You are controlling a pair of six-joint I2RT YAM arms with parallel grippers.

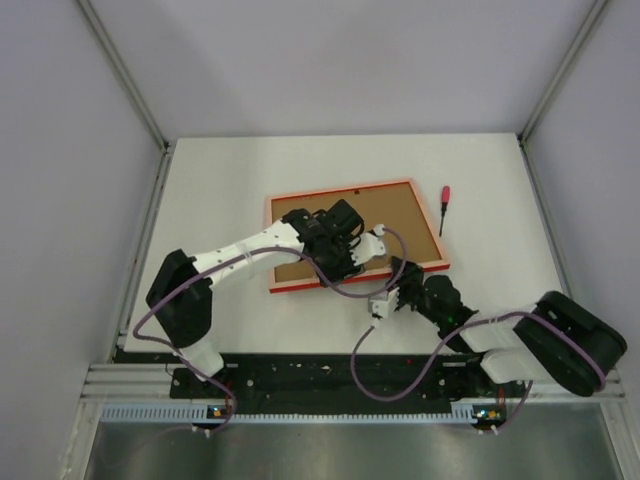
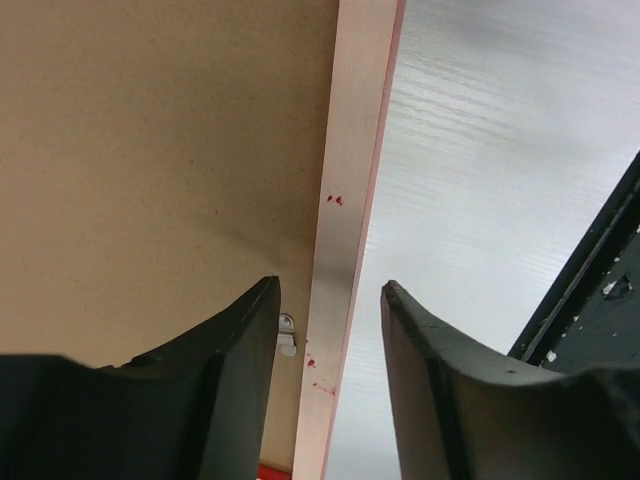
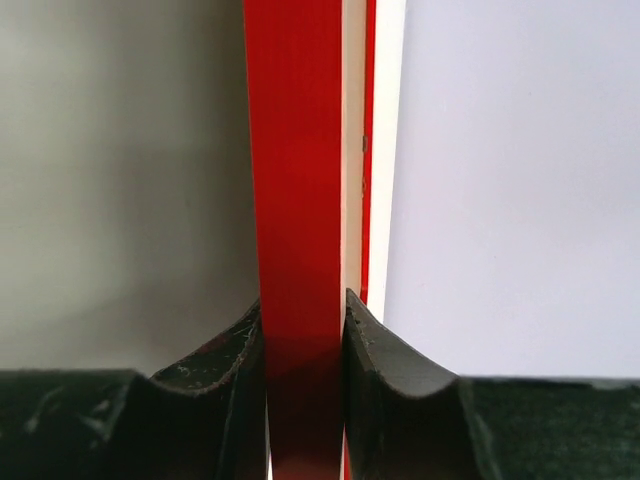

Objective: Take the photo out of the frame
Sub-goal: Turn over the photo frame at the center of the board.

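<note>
Centrally, the frame (image 1: 340, 190) lies face-down, backing board (image 1: 395, 215) inside; right gripper (image 3: 305, 310) clamps its rim, left gripper (image 2: 328, 300) jaws apart.

The white bench (image 1: 230, 180) carries the red frame (image 1: 340, 189) near its middle, back upward, with its brown backing board (image 1: 400, 225) showing. A small red-handled screwdriver (image 1: 443, 208) lies beside the frame's right edge, not touching it.

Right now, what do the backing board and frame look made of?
The backing board looks like matte brown fibreboard, finely speckled. The frame shows a smooth pale-pink rim with red paint flecks; painted wood or plastic, I can't tell.
</note>
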